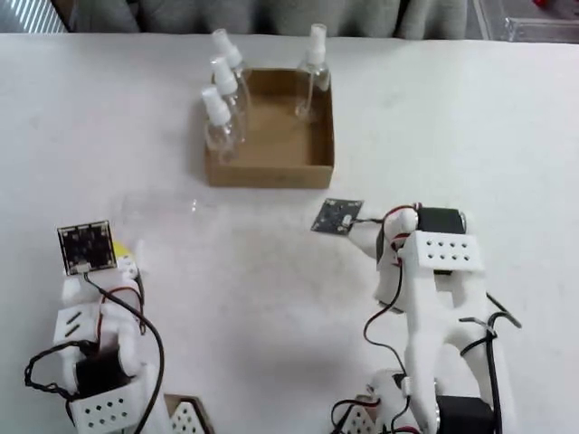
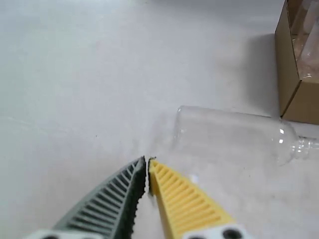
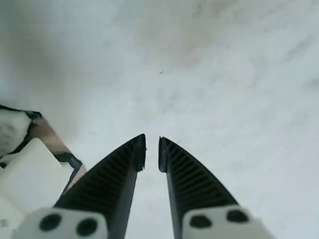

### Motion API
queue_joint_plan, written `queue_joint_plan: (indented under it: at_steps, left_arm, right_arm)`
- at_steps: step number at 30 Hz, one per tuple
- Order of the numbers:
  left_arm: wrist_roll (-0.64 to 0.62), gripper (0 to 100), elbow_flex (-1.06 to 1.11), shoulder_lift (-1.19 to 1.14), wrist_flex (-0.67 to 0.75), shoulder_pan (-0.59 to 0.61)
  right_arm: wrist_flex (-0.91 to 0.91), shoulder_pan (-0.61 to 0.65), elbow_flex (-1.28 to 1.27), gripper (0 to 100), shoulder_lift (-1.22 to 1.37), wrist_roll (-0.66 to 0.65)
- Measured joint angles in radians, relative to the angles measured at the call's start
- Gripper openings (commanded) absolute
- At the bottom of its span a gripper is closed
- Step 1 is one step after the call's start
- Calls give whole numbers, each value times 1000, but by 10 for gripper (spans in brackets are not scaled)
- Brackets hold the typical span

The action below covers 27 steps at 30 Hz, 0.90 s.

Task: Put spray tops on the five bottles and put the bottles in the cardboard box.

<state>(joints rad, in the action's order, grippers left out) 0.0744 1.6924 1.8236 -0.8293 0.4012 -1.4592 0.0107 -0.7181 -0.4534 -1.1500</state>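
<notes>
- Left tool [image 2: 147, 162] sits clenched, its grey and yellow tips touching and nothing between them, low over the white desk [image 1: 470, 136].
- Fifth bottle [image 2: 229, 134], clear and with a bare neck, lies on its side on the desk just beside the cardboard box [image 1: 271, 170].
- Three sprayer-topped bottles [image 1: 222, 127] stand along one side wall of the box; a fourth bottle [image 1: 310, 81] stands in the far opposite corner.
- Right tool [image 3: 152, 144] is all but closed on nothing above bare desk.
</notes>
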Motion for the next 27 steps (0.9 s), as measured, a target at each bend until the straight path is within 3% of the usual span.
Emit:
queue_joint_plan:
  at_steps: [11, 18, 27]
  left_arm:
    - [0, 24, 0, 0, 0, 0]
    - [74, 22, 0, 0, 0, 0]
    - [141, 24, -207, 0, -130, 49]
  right_arm:
    - [11, -20, -26, 17, -11, 368]
    - [226, -51, -212, 17, -11, 566]
    - [489, -49, -356, 18, -11, 638]
